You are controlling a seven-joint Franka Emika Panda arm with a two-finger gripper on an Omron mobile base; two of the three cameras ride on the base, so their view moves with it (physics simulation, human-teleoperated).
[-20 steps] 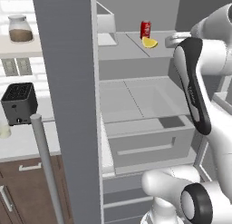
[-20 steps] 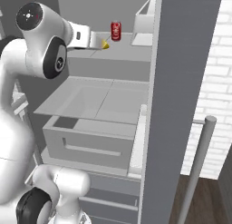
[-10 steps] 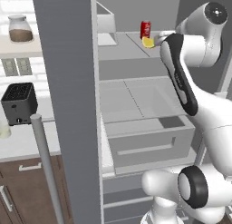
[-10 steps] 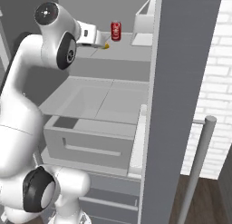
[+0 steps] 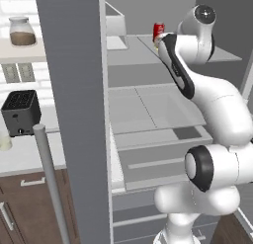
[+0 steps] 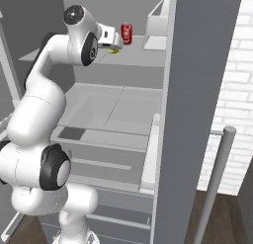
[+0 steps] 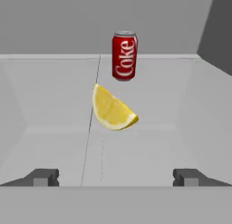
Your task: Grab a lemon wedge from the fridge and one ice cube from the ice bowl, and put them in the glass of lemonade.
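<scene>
toaster [image 5: 20, 112]: black, on the counter [image 5: 29, 156] left of the open door; no part in this step
fridge [image 5: 74, 114]: dark grey door swung open, its edge cutting down the left base view; pale shelves and a drawer exposed inside
fridge shelf [image 7: 54, 105]: upper shelf, flat and pale; it carries the wedge and the can
lemon wedge [image 7: 112, 109]: bright yellow crescent on that shelf, rind curved down and to the left, cut face turned up and right; it sits in front of the can, near it, whether touching I cannot tell; in the right base view a small yellow sliver just beyond the hand
lemon wedge, handling: my judgement is light, soft-fleshed, wet and slippery on the cut faces, firmer along the rind; a hard squeeze would likely crush it or squirt it out; best taken across its thick middle, one finger on the rind and one on a cut face, with gentle closing
Coke can [image 7: 124, 55]: red, upright, behind the wedge; a careless reach could tip it
gripper [image 7: 113, 177]: jaws spread fully wide, nothing between them; fingertips [image 7: 43, 177] stand either side of the wedge's line, short of it; it points straight into the shelf
step in hand: approach to the wedge, grasp not yet made
</scene>
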